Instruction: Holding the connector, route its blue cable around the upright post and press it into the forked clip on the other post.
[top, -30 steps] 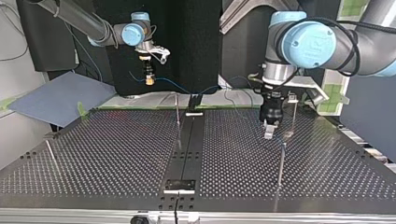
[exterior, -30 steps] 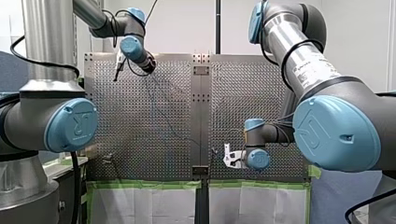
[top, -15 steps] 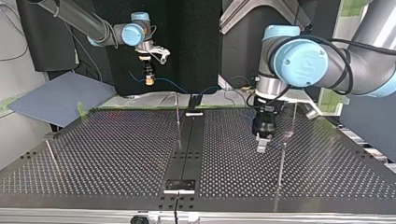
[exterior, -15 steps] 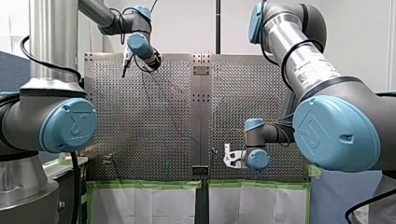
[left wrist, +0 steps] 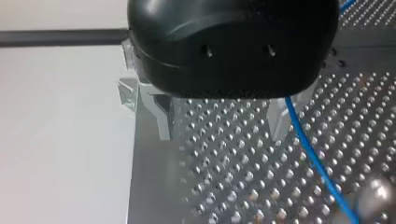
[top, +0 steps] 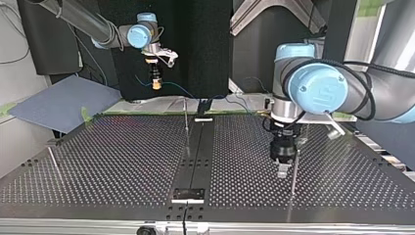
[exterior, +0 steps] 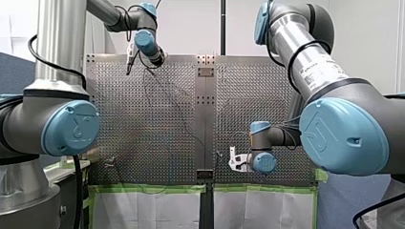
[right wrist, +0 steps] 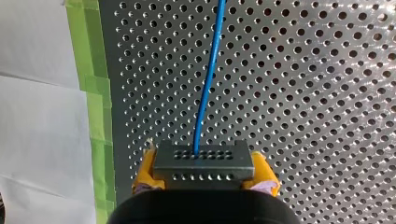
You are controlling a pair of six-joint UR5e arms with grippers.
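My right gripper [right wrist: 204, 175] clamps the grey connector [right wrist: 204, 161] between yellow pads [right wrist: 145, 173], raised at the top view's far left. My left gripper [left wrist: 220, 130], wide open and empty, hangs beside the near right post [top: 293, 174]. I would centre the blue cable [left wrist: 308, 149] between its fingers [left wrist: 161, 119] first.

The cable [right wrist: 208, 79] is seen as bright blue. The connector [right wrist: 204, 161] is shown dark grey w/ two rows of small holes. On the right tool [right wrist: 204, 173], pads [right wrist: 144, 171] are seen yellow, body black. The left tool [left wrist: 219, 121] is housed in glossy black; fingers [left wrist: 161, 116] pale grey. The counter [right wrist: 303, 93] is rendered silver, perforated in a regular dot grid, edged w/ green tape [right wrist: 95, 102]. Joint caps [exterior: 71, 126] are coloured lt. blue.
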